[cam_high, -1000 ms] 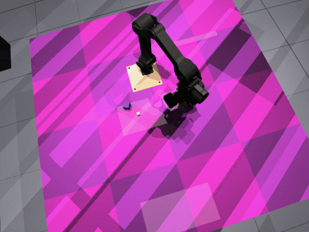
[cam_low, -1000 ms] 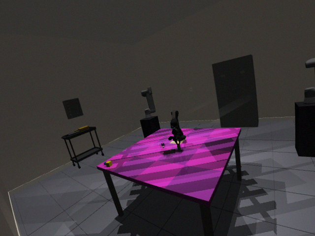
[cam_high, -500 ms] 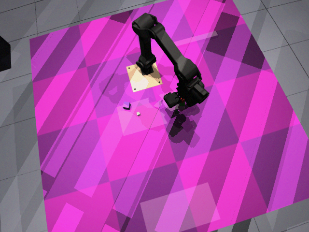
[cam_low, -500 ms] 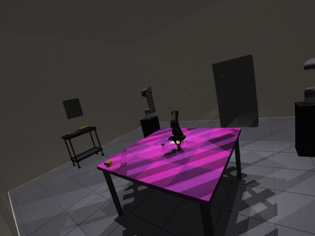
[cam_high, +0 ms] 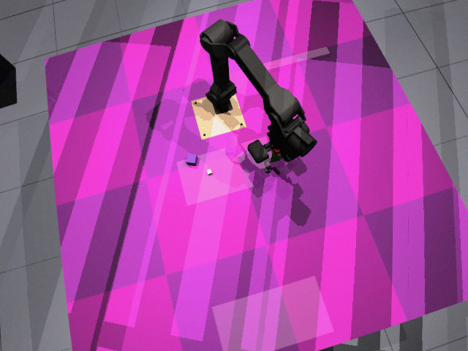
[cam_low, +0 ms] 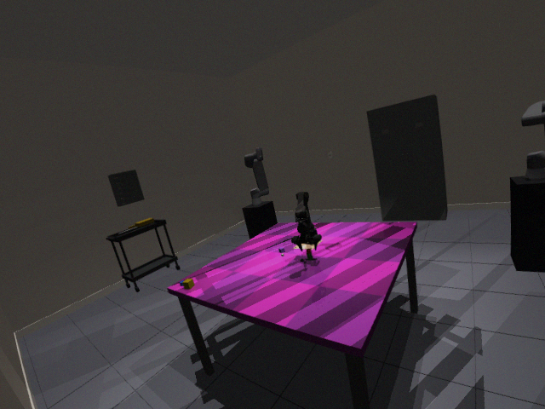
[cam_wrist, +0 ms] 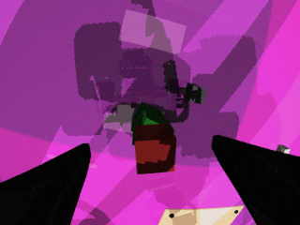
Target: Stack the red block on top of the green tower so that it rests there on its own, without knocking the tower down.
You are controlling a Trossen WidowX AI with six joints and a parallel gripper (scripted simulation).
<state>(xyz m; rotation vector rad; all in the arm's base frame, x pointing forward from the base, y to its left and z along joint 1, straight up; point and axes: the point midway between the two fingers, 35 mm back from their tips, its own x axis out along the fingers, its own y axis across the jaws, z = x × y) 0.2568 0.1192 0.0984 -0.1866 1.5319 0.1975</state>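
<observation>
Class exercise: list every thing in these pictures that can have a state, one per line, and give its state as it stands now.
Gripper: open, fingers wide apart, holding nothing.
Red block: released, sitting on the green tower, between the fingers but touching neither.
Green tower: upright, under the red block.
Purple block: lying on the table, apart.
White cube: lying on the table, apart.

Robotics lab: table-mounted arm [cam_low: 304, 220], pedestal arms [cam_low: 257, 175], utility cart [cam_low: 143, 253], tiled floor [cam_low: 475, 308].

Red block [cam_wrist: 154, 154] atop the green tower [cam_wrist: 146, 115], upright, on pink table
</observation>
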